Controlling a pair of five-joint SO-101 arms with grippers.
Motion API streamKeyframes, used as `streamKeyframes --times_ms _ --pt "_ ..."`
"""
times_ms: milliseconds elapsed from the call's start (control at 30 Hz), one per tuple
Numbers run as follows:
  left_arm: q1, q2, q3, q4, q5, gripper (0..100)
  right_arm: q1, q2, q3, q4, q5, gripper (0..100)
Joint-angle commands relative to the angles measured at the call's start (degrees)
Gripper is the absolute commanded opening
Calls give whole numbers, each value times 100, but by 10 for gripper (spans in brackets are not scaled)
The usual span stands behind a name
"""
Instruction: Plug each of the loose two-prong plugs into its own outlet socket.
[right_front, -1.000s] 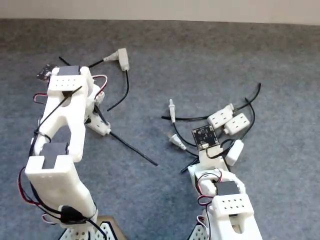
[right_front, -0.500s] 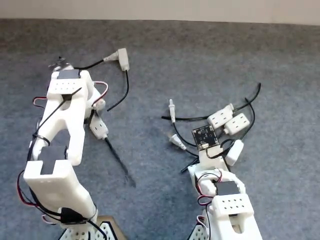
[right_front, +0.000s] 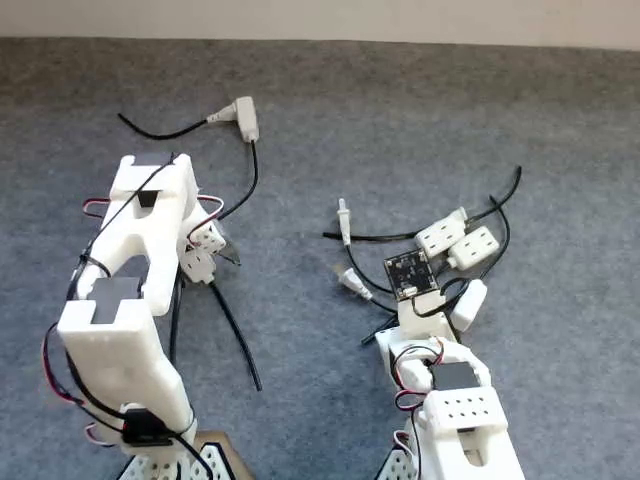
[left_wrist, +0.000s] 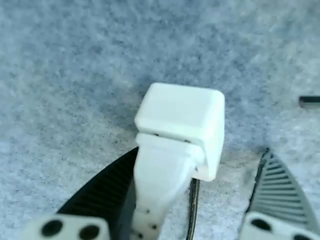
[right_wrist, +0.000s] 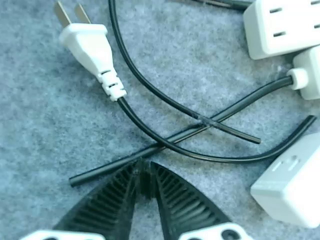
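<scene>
The socket lies between the left gripper's open jaws, pointing away; the right gripper is closed, empty.

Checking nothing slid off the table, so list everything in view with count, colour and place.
Loose plugs: two, white on black cords; both mid-table.
Outlet sockets: three, white, clustered by the right arm.
Sockets with plug: two, white, one beside the left arm, one far side.
Table: one, grey carpet-like top.
Left gripper: black fingers, open around the socket with plug.
Right gripper: black fingers, shut, tips by a black cord.
</scene>
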Motion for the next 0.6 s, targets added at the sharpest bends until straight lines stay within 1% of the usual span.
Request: streamKeyframes --times_ms 0,133,233,267,400,500,567 --pt "22 -75 -145 -255 9 258 -57 -57 -13 -136 -35 7" --pt "22 -110 -145 -730 -9 99 -57 -57 -13 -136 -35 7" --pt "4 -119 -154 -1037 -18 16 -57 -57 -13 -136 -35 7" --pt "-4 -119 -242 -1081 -18 3 -57 -57 -13 -136 -35 7" --pt "-13 -119 -927 -1081 -18 6 -57 -57 -13 -136 -35 7" --pt "-22 -119 -1754 -1081 -18 6 -57 -57 -13 -136 -35 7" --pt "-119 -66 -2536 -1090 -26 6 -57 -57 -13 -136 -35 7"
